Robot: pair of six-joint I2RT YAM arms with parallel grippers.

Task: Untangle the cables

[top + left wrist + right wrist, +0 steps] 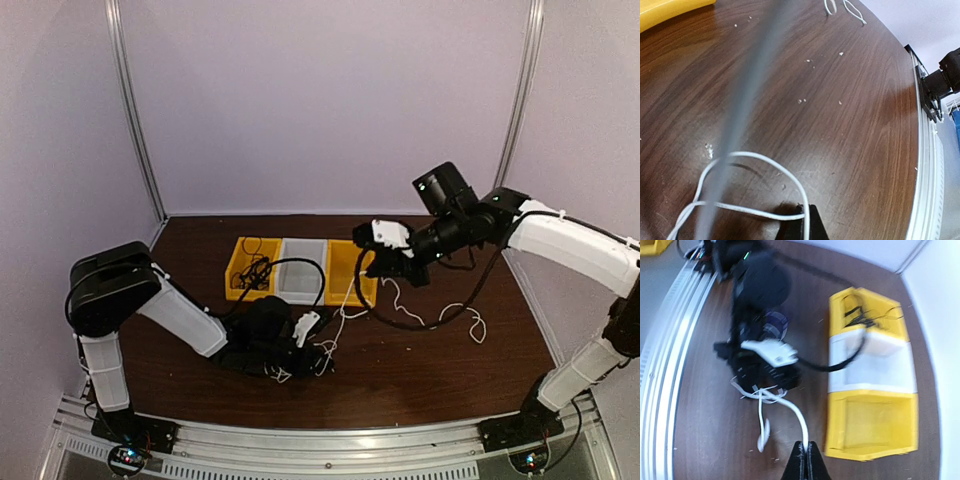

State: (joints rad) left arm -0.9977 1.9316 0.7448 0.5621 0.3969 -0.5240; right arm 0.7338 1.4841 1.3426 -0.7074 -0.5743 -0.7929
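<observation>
Dark wooden tabletop at centre frame carries bins, and both the left tool and right tool are clenched on the white cable.

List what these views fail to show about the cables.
Top view: the left gripper is visible at the end of its own arm; its wrist view crops it at the bottom.
Left wrist view: an out-of-focus grey streak crosses the frame; which cord, unclear.
Right wrist view: motion blur smears the thin white cable's tangle; crossings unreadable.
Top view: black cords in the yellow plastic bin, too small to count.
</observation>
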